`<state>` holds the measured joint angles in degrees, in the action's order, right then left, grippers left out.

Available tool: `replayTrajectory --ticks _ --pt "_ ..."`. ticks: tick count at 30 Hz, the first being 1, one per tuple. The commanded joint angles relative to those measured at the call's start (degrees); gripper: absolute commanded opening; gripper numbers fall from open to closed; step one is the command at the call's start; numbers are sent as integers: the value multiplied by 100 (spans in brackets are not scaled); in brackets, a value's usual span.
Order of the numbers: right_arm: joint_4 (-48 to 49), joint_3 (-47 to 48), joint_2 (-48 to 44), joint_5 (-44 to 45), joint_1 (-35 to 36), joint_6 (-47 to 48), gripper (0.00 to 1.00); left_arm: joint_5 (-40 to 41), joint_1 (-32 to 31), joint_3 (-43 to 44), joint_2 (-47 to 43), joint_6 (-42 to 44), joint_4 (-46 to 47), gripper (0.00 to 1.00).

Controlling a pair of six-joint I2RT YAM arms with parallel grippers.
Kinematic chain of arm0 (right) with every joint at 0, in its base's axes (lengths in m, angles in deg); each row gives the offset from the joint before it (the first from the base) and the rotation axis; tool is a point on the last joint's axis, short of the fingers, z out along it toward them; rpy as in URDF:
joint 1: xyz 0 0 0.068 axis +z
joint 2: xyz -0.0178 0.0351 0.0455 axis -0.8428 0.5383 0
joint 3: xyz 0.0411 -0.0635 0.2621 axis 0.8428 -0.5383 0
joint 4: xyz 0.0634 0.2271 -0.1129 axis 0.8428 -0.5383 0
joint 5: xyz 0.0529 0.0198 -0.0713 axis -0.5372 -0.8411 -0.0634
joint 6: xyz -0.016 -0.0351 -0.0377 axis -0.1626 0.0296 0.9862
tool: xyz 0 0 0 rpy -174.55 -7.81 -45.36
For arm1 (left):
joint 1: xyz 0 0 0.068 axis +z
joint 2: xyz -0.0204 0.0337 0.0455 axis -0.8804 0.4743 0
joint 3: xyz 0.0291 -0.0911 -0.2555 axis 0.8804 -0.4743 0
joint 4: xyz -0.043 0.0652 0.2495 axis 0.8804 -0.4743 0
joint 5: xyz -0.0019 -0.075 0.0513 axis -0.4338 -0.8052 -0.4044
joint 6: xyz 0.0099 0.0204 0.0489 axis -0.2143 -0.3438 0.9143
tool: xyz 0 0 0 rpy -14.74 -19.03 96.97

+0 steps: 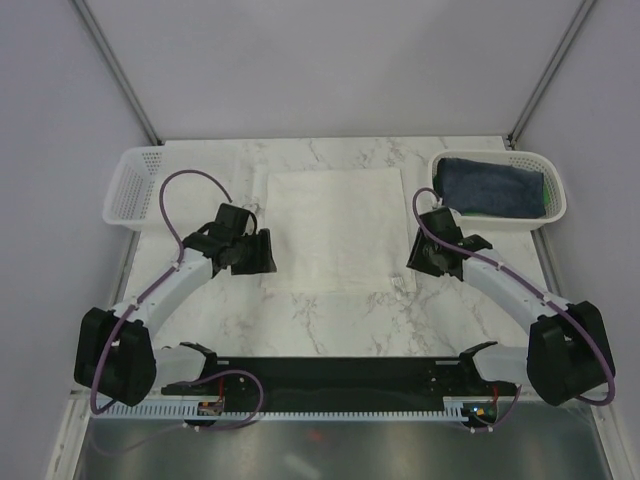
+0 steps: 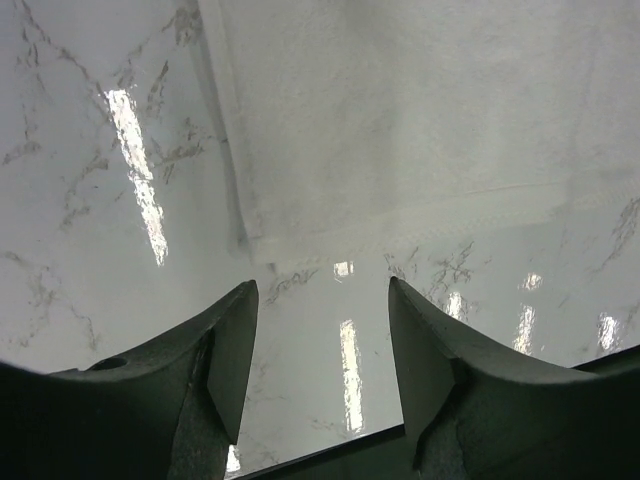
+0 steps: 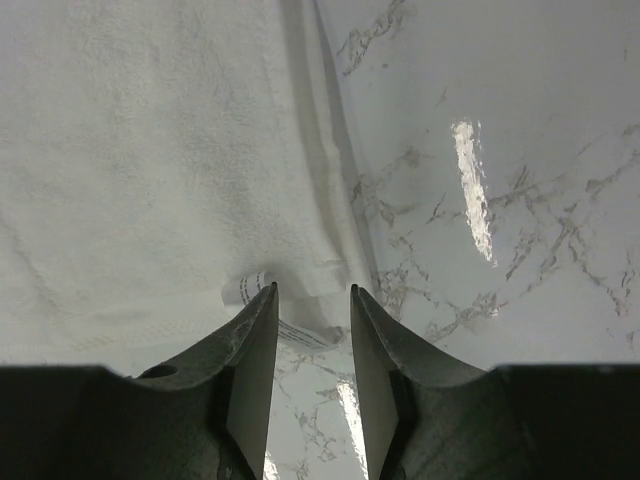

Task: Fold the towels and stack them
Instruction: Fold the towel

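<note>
Cream-white towel (image 1: 335, 228): spread flat in the middle of the marble surface (image 1: 340, 320), its near edge toward the bottom of the top view.
Navy-blue towel (image 1: 490, 185): lying bunched inside the white mesh basket (image 1: 500, 225) at the upper right of the top view.
Green towel (image 1: 546, 195): only a thin strip shows, against the basket's right wall beside the navy one.
Second mesh basket (image 1: 125, 195): at the upper left, well apart from the cream towel.
Left gripper (image 2: 322, 290): low over bare surface just beside the cream towel's lower-left corner. Its fingers (image 2: 235, 340) are spread wide and released, with nothing between them.
Right gripper (image 3: 313, 292): at the cream towel's lower-right corner. Its fingers (image 3: 255, 350) are parted by a narrow gap, not clenched. The tips sit at the hem, close to a small white tag (image 3: 240, 290).
</note>
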<state>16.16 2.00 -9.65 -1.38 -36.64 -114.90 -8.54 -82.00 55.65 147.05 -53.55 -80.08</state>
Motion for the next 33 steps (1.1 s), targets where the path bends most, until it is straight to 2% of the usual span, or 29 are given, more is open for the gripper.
replayTrajectory --ticks 1,6,10,23,26,29,30,33 --pt "243 -148 -311 23 12 -513 42 250 19 -168 28 -653 474 63" --pt "365 -588 -382 153 21 -1138 43 118 36 -520 326 -996 957 63" --pt "918 -860 -259 -135 21 -1297 43 197 45 -749 414 -1128 1335 63" --pt "1595 -1308 110 40 21 -1710 42 197 80 -960 573 -1128 1337 63" --pt "1666 -1318 233 23 21 -1693 36 197 89 -995 494 -1128 1337 63" --pt "1658 -1335 242 49 21 -1658 20 197 98 -1109 231 -1128 1337 63" --pt "1649 -1353 216 49 21 -1666 10 998 124 -1162 152 -1624 1493 58" --pt "1614 -1379 93 75 21 -1640 0 945 203 -1346 -7 -1699 1855 52"
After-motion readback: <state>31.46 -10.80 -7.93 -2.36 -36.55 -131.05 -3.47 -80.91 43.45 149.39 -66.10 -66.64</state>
